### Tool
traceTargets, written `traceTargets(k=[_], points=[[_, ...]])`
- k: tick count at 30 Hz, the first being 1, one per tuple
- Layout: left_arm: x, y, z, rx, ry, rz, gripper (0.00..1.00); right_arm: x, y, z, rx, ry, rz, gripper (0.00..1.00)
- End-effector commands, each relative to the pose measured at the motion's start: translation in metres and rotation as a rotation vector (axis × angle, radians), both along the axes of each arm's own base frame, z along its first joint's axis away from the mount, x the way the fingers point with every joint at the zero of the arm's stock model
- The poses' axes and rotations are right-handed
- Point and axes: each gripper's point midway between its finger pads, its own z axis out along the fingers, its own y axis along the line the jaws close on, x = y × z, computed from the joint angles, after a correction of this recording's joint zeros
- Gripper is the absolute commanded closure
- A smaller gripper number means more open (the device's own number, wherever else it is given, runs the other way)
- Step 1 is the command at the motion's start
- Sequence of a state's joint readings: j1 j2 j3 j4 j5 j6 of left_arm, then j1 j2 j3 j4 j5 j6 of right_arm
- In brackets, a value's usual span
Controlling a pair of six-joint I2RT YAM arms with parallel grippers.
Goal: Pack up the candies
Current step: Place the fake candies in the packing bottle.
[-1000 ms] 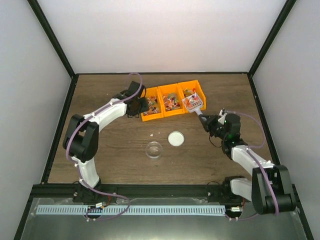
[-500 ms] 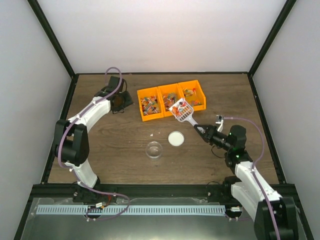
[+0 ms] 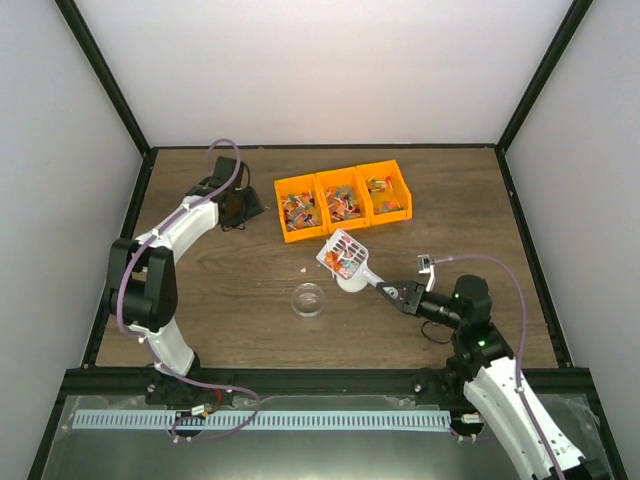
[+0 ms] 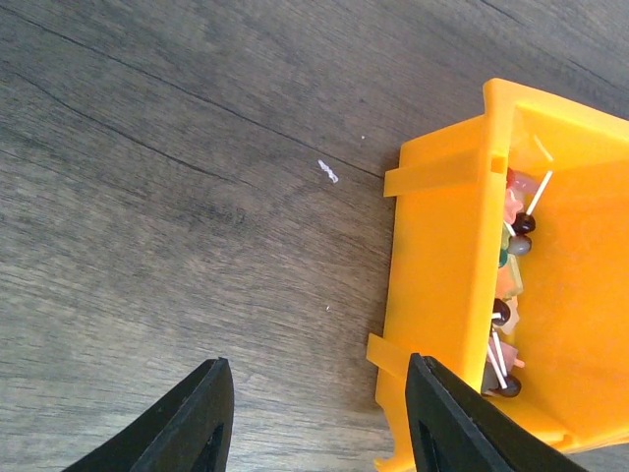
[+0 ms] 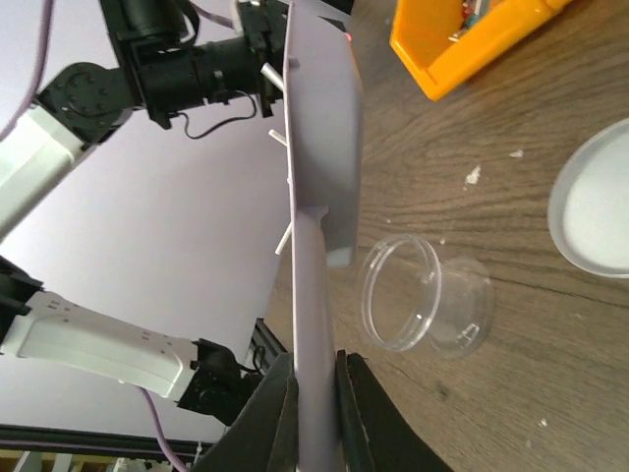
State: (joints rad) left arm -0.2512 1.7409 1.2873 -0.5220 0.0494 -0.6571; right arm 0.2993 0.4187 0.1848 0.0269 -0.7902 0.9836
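Note:
Candies [image 3: 343,200] in mixed colours fill the orange three-part bin [image 3: 284,214] at the back of the table. My right gripper [image 3: 400,296] is shut on the handle of the grey slotted scoop [image 3: 345,255]. The scoop holds several candies [image 3: 346,261] and hangs over the white lid [image 3: 353,284], just right of the clear cup [image 3: 308,298]. In the right wrist view the scoop [image 5: 319,147] stands edge-on between my fingers [image 5: 316,413], with the cup [image 5: 423,295] beside it. My left gripper [image 3: 240,207] is open, left of the bin [image 4: 442,275], with nothing between its fingers [image 4: 314,418].
A few white crumbs [image 3: 305,268] lie on the wood between bin and cup. The lid [image 5: 600,211] lies flat to the right of the cup. A black frame edges the table on all sides.
My right arm has carried the loaded scoop from the bin's right compartment down and left to above the lid. My left gripper drew away from the bin to the left, then stayed still.

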Motion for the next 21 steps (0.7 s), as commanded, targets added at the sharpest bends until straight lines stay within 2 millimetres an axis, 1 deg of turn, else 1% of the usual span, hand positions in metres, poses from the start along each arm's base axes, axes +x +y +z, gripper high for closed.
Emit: traceTargets(k=[1, 7, 13, 21], points=[[-0.001, -0.002, 0.002, -0.01, -0.011, -0.014, 0.5, -0.008, -0.003, -0.002, -0.066, 0.008, -0.005, 0.99], [-0.004, -0.001, -0.001, -0.011, -0.01, -0.011, 0.49, -0.014, -0.004, -0.009, -0.122, 0.034, 0.015, 0.99], [-0.007, 0.0, -0.007, 0.001, -0.001, -0.014, 0.5, -0.018, -0.003, -0.012, -0.166, 0.043, 0.041, 0.99], [-0.006, 0.001, -0.012, -0.014, 0.006, -0.01, 0.5, -0.028, 0.001, -0.013, -0.213, 0.055, 0.087, 0.99]])
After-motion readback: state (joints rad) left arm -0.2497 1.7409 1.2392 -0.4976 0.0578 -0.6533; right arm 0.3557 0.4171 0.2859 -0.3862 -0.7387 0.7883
